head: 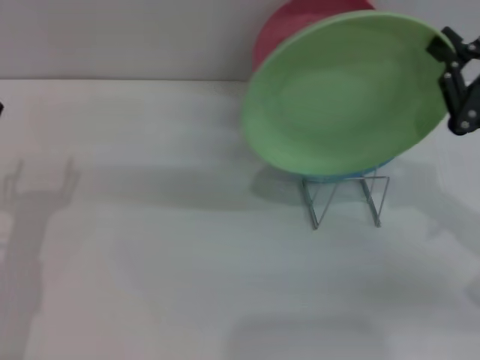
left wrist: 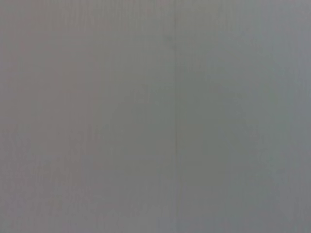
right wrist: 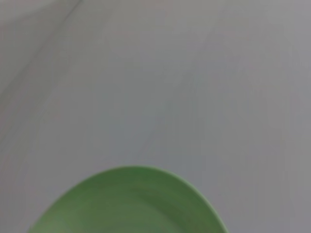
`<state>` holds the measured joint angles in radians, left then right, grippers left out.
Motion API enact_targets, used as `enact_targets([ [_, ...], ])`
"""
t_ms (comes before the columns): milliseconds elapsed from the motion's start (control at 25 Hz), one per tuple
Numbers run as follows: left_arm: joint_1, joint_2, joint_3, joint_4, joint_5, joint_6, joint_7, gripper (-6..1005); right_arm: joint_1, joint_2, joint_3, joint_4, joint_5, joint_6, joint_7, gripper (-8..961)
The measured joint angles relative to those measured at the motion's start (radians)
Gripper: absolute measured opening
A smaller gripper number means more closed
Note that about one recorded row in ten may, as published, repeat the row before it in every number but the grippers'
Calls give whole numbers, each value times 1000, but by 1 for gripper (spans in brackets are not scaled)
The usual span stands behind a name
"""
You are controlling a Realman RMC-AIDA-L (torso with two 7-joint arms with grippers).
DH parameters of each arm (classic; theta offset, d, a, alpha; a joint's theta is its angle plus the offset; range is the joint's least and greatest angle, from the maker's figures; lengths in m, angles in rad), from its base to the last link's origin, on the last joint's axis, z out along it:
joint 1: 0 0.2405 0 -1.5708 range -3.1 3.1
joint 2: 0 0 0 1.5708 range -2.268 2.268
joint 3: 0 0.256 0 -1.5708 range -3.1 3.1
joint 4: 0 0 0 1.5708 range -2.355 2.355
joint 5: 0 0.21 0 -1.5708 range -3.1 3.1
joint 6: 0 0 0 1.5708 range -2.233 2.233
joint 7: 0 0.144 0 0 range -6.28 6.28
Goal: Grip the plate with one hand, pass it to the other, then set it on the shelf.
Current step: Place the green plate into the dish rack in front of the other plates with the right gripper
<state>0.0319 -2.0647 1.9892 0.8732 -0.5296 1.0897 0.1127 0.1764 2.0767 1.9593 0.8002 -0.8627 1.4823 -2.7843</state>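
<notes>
The light green plate (head: 345, 94) is held tilted in the air, just above the silver wire shelf (head: 315, 210), and hides the shelf's top. My right gripper (head: 439, 49) is shut on the plate's upper right rim. The right wrist view shows the plate's rim (right wrist: 131, 204) before the bare wall. My left gripper is out of view. Only a dark sliver (head: 1, 108) shows at the left edge, with a fork-shaped shadow (head: 37, 187) on the table. The left wrist view shows only a plain grey surface.
A red plate (head: 274, 34) stands behind the green one. A turquoise plate's edge (head: 352, 176) shows just below it in the shelf. The white table (head: 150, 262) stretches to the left and front. A wall stands behind.
</notes>
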Motion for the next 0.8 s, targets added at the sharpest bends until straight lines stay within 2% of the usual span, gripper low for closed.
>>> enact_targets([
  [480, -24, 2, 41, -52, 0, -10, -47, 819, 3, 2, 169, -19, -148, 72, -98, 30],
  [800, -27, 1, 62, -53, 0, -10, -47, 819, 9, 2, 243, -21, -159, 109, -99, 29],
])
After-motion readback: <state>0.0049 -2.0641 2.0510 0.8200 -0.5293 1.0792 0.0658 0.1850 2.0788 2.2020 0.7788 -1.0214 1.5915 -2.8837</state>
